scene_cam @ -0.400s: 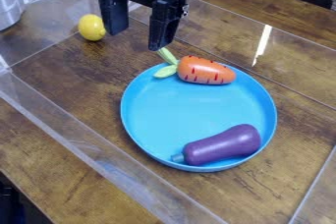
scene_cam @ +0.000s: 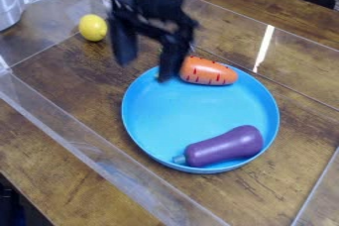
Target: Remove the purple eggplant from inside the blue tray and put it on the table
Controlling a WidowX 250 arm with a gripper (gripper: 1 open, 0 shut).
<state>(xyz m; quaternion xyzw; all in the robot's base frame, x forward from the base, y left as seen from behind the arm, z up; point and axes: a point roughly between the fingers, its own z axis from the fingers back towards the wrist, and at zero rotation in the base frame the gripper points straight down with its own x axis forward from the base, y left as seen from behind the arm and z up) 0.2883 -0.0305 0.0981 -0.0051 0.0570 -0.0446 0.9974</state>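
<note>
**Eggplant in tray, gripper apart from it**

The purple eggplant (scene_cam: 225,147) lies inside the blue tray (scene_cam: 166,121), near its front-right rim; the gripper (scene_cam: 147,57) hangs over the tray's far-left edge, fingers spread and holding nothing, well apart from the eggplant; an orange carrot (scene_cam: 208,71) lies just beside the gripper; a lemon (scene_cam: 91,28) rests on the table (scene_cam: 59,161).

Black robot gripper (scene_cam: 147,61), matte finish, blocky rectangular upper housing, two long flat parallel fingers (scene_cam: 122,44) of dark plastic, squared ends, outline motion-blurred, markings and fasteners not discernible
</note>
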